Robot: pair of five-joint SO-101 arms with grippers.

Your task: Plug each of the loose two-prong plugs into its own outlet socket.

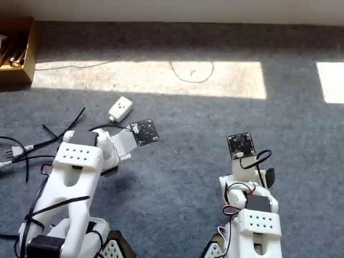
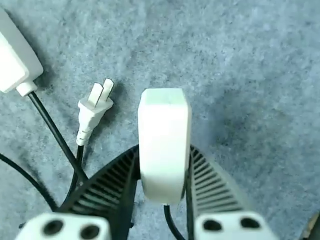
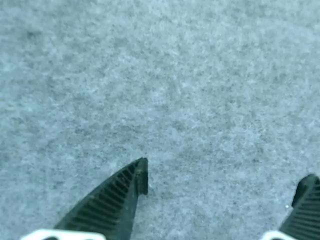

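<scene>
Centrally, a white socket block (image 2: 164,135) clamped between the ribbed fingers (image 2: 117,175) of the left gripper (image 2: 164,152), cord leading back toward the wrist. Just beside it, apart and flat on the grey carpet (image 2: 250,60) — a loose two-prong plug (image 2: 95,107), prongs pointing away from the gripper. Farther out, another white housing (image 2: 15,62) on a black cord. From above: left arm (image 1: 75,177) at 7 o'clock, with a white block (image 1: 120,109) ahead of it near 10 o'clock, probably the farther housing. At 5 o'clock, right arm (image 1: 252,215), right gripper (image 3: 225,182) spread wide over bare carpet. Likely hazards: block twisting in so narrow a hold under insertion force; prongs meeting slots askew and bending; crossed cords dragging the plug away.
</scene>
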